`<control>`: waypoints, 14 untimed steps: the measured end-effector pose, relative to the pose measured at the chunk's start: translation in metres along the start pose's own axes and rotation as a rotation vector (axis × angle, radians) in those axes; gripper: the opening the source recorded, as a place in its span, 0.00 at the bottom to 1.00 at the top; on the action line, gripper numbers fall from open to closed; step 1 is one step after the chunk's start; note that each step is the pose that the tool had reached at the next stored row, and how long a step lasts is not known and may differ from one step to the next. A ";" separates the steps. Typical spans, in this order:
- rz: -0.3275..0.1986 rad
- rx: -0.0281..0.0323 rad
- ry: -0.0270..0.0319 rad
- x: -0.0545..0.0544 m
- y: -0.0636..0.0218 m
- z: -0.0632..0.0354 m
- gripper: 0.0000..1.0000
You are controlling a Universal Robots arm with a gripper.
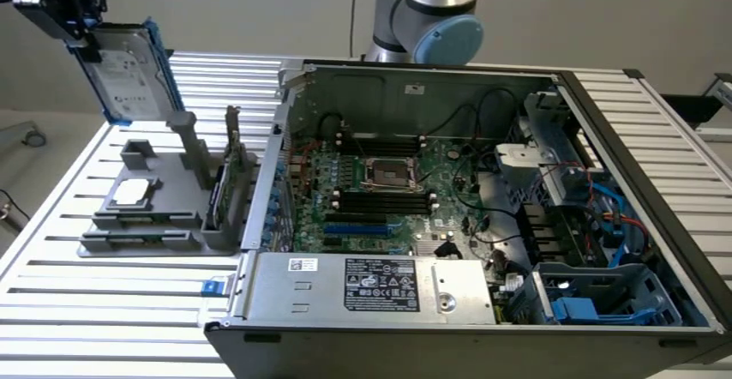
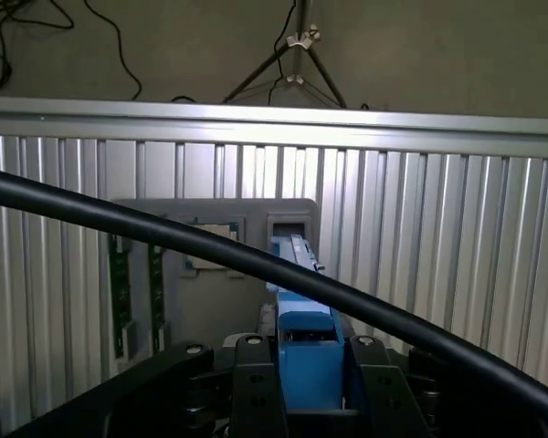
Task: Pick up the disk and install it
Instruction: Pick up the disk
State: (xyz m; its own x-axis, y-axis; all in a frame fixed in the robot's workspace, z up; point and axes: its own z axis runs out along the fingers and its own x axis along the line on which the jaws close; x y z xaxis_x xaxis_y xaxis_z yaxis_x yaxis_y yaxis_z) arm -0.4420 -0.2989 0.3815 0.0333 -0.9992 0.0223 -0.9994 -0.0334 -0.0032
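Over your slatted aluminium table (image 1: 115, 297), the black gripper (image 1: 84, 38) clamps the silver-grey metal disk (image 1: 123, 75) by its blue frame (image 1: 164, 63). Likely stiff, heavyish, shock-fragile.

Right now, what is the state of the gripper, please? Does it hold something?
Gripper: closed on the disk, held up clear of the grey holder.
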 end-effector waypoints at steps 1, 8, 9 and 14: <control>0.000 -0.0001 0.0001 0.000 -0.0001 -0.0045 0.33; 0.000 -0.0016 -0.0001 0.001 -0.0031 -0.0364 0.33; 0.000 -0.0026 -0.0003 0.001 -0.0047 -0.0409 0.33; 0.000 -0.0130 -0.0037 0.002 -0.0200 -0.0604 0.33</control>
State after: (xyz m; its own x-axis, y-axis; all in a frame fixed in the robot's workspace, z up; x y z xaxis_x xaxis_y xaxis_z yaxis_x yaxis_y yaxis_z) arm -0.4222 -0.2993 0.4419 0.0337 -0.9993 0.0186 -0.9994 -0.0335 0.0098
